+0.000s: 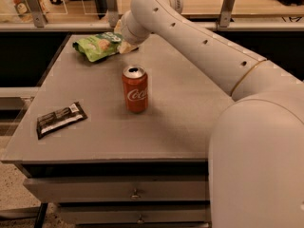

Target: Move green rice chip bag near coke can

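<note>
Camera view: claw (125, 42) at right end of green rice chip bag (96, 47), grip unclear.

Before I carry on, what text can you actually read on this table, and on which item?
"Coca-Cola": white script on the red coke can.
Too blurred to read: white lettering on the green rice chip bag.
Unreadable: white label on the black wrapped bar.
No text seen on the gripper, which is at the bag's right end.
</note>
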Available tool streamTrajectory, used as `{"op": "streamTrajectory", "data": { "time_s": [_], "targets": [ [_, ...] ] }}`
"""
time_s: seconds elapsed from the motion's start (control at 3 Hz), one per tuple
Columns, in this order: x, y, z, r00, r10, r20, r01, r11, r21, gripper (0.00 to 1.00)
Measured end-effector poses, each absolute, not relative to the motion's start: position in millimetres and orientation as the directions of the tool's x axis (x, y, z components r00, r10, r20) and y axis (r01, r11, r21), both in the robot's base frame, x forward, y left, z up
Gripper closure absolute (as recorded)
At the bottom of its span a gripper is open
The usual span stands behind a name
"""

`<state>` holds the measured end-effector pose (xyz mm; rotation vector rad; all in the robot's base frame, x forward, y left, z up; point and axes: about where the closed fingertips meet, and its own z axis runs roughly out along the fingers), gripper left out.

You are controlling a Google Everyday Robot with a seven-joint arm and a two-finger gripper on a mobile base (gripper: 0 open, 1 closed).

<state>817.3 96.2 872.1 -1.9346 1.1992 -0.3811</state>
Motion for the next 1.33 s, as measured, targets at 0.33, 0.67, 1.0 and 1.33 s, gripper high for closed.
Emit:
{"op": "streamTrajectory", "data": {
  "time_s": [0.33, 0.67, 1.0, 1.33],
  "targets": [
    [813.5, 103.6, 863.3, 0.533, -0.834, -0.143, -0.612, -0.263, -0.745, 0.00],
    [811.4, 109.0, 860.9, 0.549, -0.824, -0.141, -0.613, -0.283, -0.737, 0.00],
    [811.4, 109.1, 865.1, 0.550, -0.823, -0.141, -0.613, -0.283, -0.737, 0.16],
    [811.4, 109.3, 865.9, 0.550, -0.823, -0.141, -0.613, -0.283, -0.737, 0.39]
  ]
}}
